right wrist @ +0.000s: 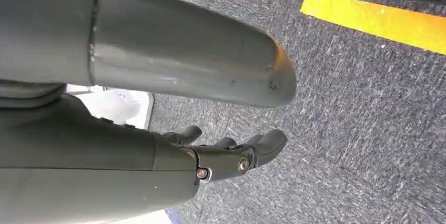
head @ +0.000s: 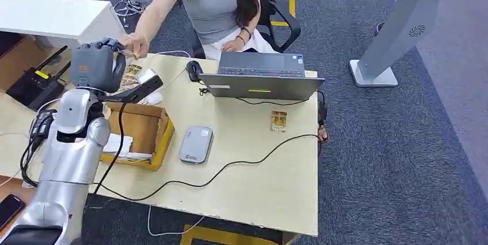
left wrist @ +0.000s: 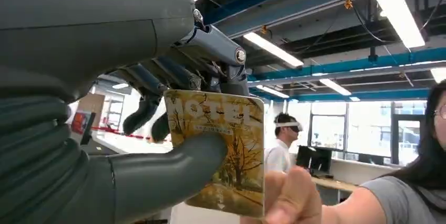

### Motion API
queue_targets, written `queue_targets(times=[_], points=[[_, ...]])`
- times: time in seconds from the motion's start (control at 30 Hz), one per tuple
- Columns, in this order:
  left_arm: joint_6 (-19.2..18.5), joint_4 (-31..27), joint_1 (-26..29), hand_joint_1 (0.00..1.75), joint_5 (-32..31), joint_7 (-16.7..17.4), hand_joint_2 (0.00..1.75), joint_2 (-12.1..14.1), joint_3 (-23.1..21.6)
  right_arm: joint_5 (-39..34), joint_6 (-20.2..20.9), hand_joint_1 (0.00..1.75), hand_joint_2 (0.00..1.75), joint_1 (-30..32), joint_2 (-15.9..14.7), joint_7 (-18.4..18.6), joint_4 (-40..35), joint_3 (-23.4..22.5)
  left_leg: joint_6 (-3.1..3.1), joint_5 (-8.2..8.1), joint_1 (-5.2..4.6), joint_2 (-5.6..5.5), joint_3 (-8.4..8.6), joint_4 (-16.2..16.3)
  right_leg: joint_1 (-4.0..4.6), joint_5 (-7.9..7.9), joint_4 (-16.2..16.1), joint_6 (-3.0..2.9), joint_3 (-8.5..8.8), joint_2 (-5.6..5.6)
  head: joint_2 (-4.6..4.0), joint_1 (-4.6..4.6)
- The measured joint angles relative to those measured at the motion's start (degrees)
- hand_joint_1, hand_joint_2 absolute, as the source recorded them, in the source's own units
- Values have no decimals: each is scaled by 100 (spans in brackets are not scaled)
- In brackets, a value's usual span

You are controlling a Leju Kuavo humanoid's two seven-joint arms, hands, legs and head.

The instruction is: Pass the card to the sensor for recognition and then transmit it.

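Handover time, by the look of it. The left hand (head: 99, 64) is raised over the far left corner of the table (head: 270, 187), pushed out toward the person (head: 216, 3) sitting behind the laptop (head: 260, 76). It's holding the card (left wrist: 218, 150), a yellowish hotel key card with trees printed on it. In the left wrist view the thick thumb (left wrist: 173, 163) presses on the card's printed face, the darker fingers (left wrist: 152, 90) curl behind its upper part, and the lower end sticks out free. That makes sense to me: leave one end clear so someone else has something to grab.

And someone is grabbing it. The person's hand (left wrist: 289, 197) is right at that free corner, fingertips touching the card's edge. From the head view their arm reaches across the table to meet the robot's hand.

The grey reader (head: 196, 144) sits flat mid-table, well apart from the card, next to a cardboard box (head: 141, 133). So my guess is the scan part is done and this is the "transmit" bit, though I can't confirm that from here. There's another similar card (head: 278, 121) lying on the table near the laptop, not involved.

The right hand (right wrist: 231, 155) hangs down over the carpet, fingers loosely apart, holding nothing.

Main risk I'd say: letting go before the person has a proper grip.
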Motion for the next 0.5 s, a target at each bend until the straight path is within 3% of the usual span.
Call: queue_targets(times=[0.3,0.5], points=[[-15,-6,182,175,83,-59,175,-96,-98,-11,-7,0,0,0,-4,11,0,0,0,0,-1,0,1,0,0,0,0,0,1,0,0,2],[-101,-293,845,175,-7,-127,175,-363,-453,-48,-18,0,0,1,-4,26,7,-2,1,-1,-8,-1,-2,0,-2,-2,0,2,-1,0,0,-2]])
